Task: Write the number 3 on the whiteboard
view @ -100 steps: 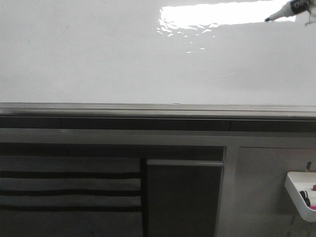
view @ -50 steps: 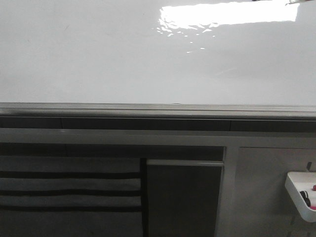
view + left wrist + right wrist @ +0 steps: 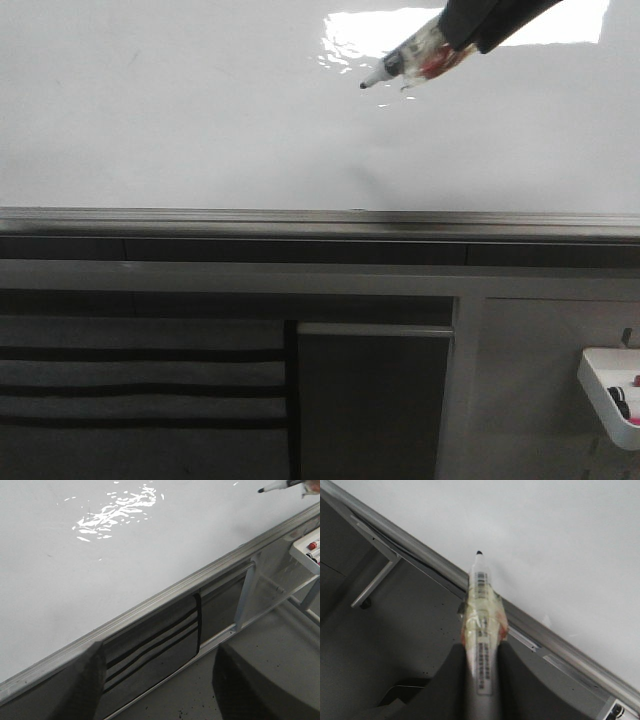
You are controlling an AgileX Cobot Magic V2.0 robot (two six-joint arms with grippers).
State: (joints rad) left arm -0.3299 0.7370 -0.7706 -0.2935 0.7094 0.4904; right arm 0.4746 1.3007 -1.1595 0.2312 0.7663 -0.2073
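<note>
The whiteboard point(image 3: 200, 120) is glossy white with a grey metal frame edge point(image 3: 320, 222); it also shows in the left wrist view point(image 3: 75, 580) and the right wrist view point(image 3: 560, 540). No number 3 shows on it. My right gripper point(image 3: 481, 652) is shut on a black-tipped marker point(image 3: 481, 600), which comes in from the upper right in the front view point(image 3: 405, 60), tip in front of the board's upper middle; whether it touches I cannot tell. My left gripper point(image 3: 157, 680) is open and empty, out of the front view.
Grey cabinet panels point(image 3: 370, 400) lie below the board's frame. A white tray point(image 3: 610, 395) with spare markers hangs at the lower right, also in the left wrist view point(image 3: 307, 552). A glare patch point(image 3: 370, 30) sits near the marker.
The marker was at the top right corner a second ago, left the view, and has now come in further left and lower over the board.
</note>
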